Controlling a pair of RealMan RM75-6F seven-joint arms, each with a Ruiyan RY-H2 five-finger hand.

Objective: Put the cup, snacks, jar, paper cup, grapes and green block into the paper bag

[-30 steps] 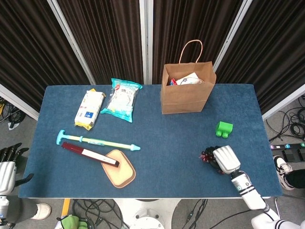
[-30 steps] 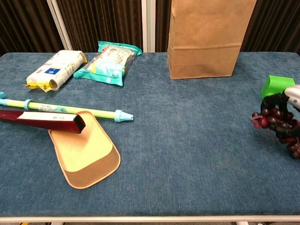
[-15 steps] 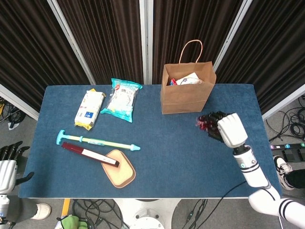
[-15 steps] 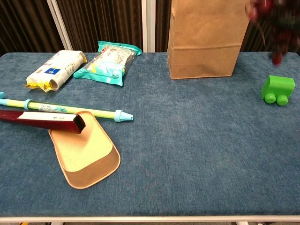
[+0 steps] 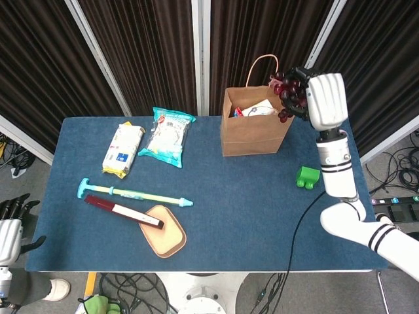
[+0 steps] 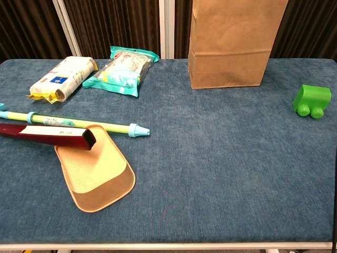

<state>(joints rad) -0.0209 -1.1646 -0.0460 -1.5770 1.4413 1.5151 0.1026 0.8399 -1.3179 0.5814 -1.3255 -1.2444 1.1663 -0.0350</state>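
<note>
Overhead, the right robot hand (image 5: pixel 325 99) grips the grapes (image 5: pixel 290 93) above the paper bag (image 5: pixel 255 124).

right hand (image 5: pixel 325 98) white shell, dark fingers; white arm, black bands; left hand (image 5: pixel 9 232) alike

No text can be read. The white snack pack (image 6: pixel 59 78) near the counter's far left corner bears a blue label, its print too small. The dark red box (image 6: pixel 47 136) carries a white strip, also illegible.
</note>
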